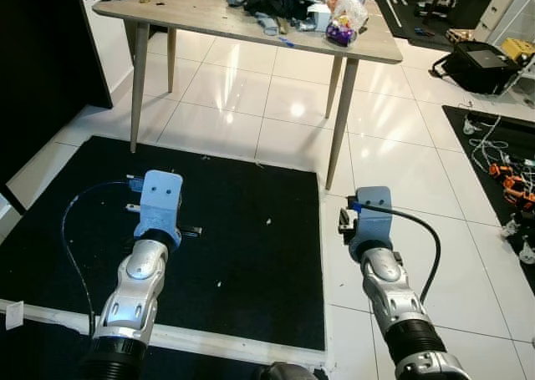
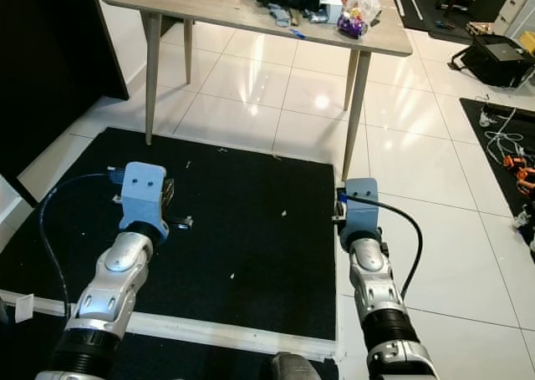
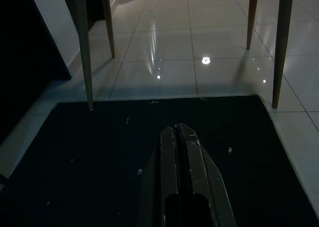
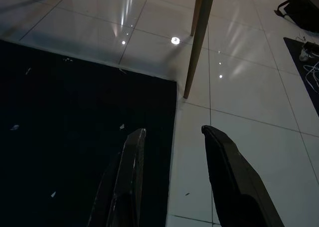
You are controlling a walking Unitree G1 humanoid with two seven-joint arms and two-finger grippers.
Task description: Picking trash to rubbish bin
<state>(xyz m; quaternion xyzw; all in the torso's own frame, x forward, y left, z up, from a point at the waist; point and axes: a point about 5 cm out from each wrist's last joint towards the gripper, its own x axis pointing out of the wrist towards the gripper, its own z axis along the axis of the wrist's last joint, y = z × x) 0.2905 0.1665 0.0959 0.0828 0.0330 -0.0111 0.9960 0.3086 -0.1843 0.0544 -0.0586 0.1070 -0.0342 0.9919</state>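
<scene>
- Ahead, beyond both grippers, the table (image 1: 209, 17) was seen, with a heap of trash (image 1: 343, 25) at its far right end; small white scraps (image 1: 267, 222) were scattered on the black mat (image 1: 251, 255) between the arms.
- No bin could be made out.
- The left gripper (image 3: 180, 137) was held low over the mat, its fingers pressed together with nothing between them.
- The right gripper (image 4: 172, 137) was held over the mat's right edge, beside the white tiles (image 1: 401, 171), its fingers spread apart and empty.
- The table heap lay forward and slightly to the right, so the right arm was judged the nearer; it was well apart from either gripper, and a walk forward was judged needed first.
- The mat scraps lay just ahead of both grippers, too small for any long axis to be told.
</scene>
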